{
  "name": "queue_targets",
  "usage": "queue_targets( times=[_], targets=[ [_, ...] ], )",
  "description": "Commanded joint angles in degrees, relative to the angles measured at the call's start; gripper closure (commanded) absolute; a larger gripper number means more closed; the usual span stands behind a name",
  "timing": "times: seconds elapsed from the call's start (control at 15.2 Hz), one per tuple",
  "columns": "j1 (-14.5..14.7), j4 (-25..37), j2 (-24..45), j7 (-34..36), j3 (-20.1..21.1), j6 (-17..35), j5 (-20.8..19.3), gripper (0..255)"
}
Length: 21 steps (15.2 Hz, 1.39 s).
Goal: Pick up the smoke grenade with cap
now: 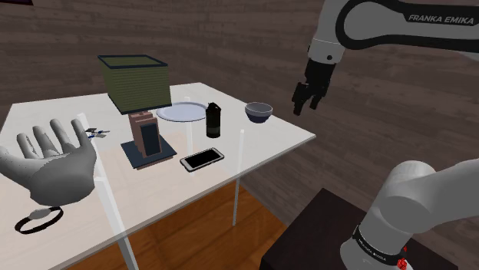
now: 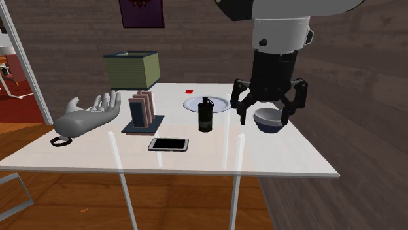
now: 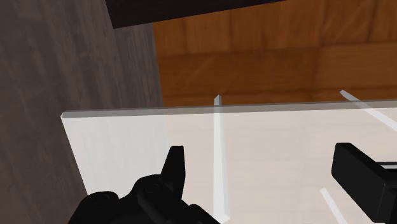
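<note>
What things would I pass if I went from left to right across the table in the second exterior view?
grey model hand → green-shaded lamp → black phone → dark smoke grenade → bowl. The plate is left out, since it sits right behind the smoke grenade.

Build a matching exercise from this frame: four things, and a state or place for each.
Things:
1 smoke grenade
2 smartphone
3 bowl
4 gripper

States:
A open, in the air, empty
B lying flat, screen dark
C upright beside the plate
D rim up, nearest the gripper

Pairs: 1-C, 2-B, 3-D, 4-A
</note>
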Motion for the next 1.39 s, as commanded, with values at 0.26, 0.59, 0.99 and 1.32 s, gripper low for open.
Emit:
queue_targets(
  times=[0.26,0.59,0.99,1.32],
  targets=[
    [-0.59,4.7,8.54,5.72,3.66,3.24,0.87,0],
    [-1.59,12.46,19.83,12.97,7.78,5.9,0.41,0],
    [-2.38,24.64,34.28,21.93,11.83,6.64,-2.51,0],
    [-1.69,37.69,47.29,29.2,13.91,4.8,-6.57,0]
  ],
)
